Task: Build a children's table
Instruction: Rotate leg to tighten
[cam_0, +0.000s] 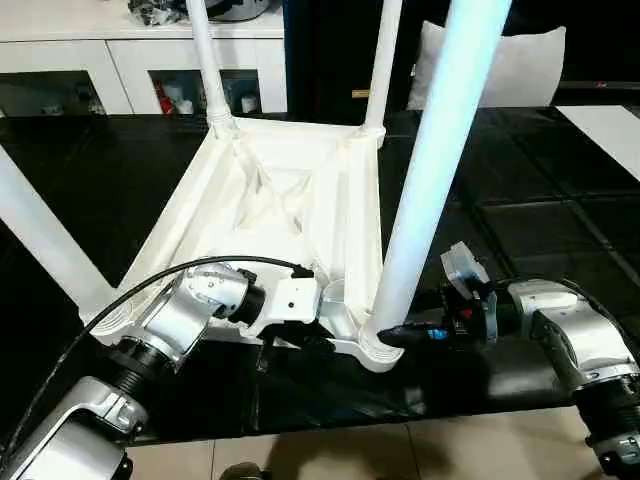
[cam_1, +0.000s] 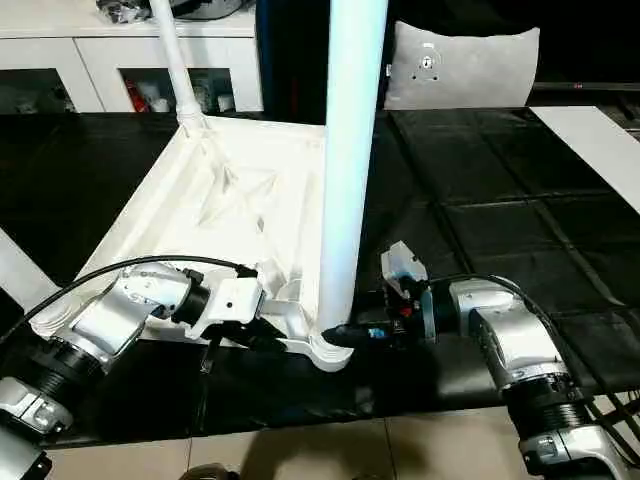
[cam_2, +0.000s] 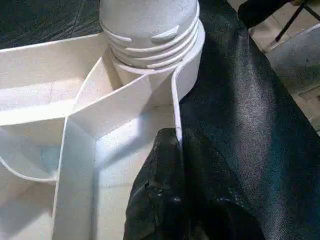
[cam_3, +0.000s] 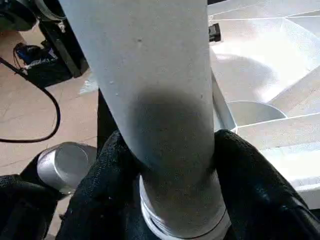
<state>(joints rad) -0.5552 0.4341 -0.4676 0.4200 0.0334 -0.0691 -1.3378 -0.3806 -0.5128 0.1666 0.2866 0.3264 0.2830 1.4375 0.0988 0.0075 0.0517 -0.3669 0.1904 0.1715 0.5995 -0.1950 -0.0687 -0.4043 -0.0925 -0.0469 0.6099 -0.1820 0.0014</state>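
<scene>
The white table top (cam_0: 290, 200) is laid upside down on the black work surface (cam_0: 520, 220), filling the centre of the left eye view, its ribbed underside turned up. Four white legs are seen standing in its corner sockets: two far legs, one (cam_0: 207, 60) at the upper left and one (cam_0: 383, 60) at the upper middle, a third leg (cam_0: 40, 235) cut by the left edge, and the near leg (cam_0: 440, 150) rising steeply through the middle of the frame to the top edge.

The left gripper (cam_0: 300, 338) is seen at the lower centre, its black fingers (cam_2: 170, 200) pinched shut on the thin near rim wall of the top, just beside the threaded foot of the near leg.

The right gripper (cam_0: 400, 335) is brought in from the lower right and set around the base of the near leg, just above its socket (cam_0: 372, 350). In the right wrist view both black pads (cam_3: 105, 190) are pressed against the tube from either side, so the leg is gripped at about half the jaws' span.

White cabinets (cam_0: 130, 60) are visible along the upper left, and a pale cushion (cam_0: 520, 60) at the upper right.
</scene>
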